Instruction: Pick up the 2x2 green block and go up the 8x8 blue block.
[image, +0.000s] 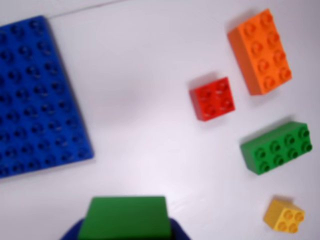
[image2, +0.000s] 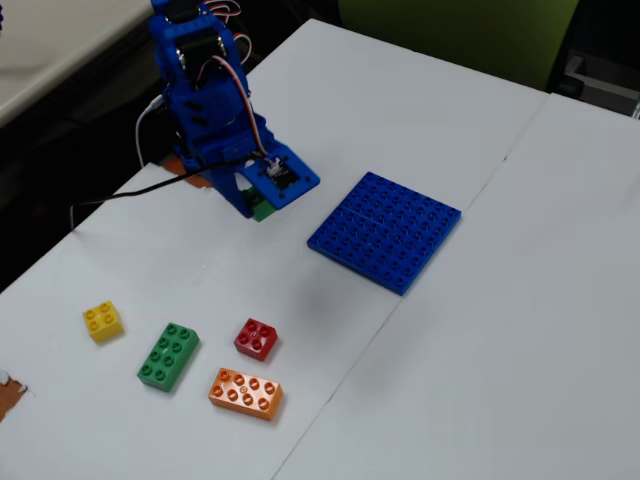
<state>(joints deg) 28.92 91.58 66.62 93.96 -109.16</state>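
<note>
My blue gripper (image: 125, 225) is shut on the 2x2 green block (image: 124, 217), which fills the bottom middle of the wrist view. In the fixed view the gripper (image2: 262, 205) holds the green block (image2: 262, 209) above the table, left of the 8x8 blue block (image2: 386, 230). The blue baseplate lies flat on the white table and shows at the left of the wrist view (image: 35, 100). The gripper is apart from the plate.
On the table in the fixed view lie a yellow 2x2 brick (image2: 104, 321), a longer green brick (image2: 169, 355), a red 2x2 brick (image2: 257, 338) and an orange brick (image2: 245, 393). A seam (image2: 440, 240) splits two table tops. A black cable (image2: 130, 195) trails left.
</note>
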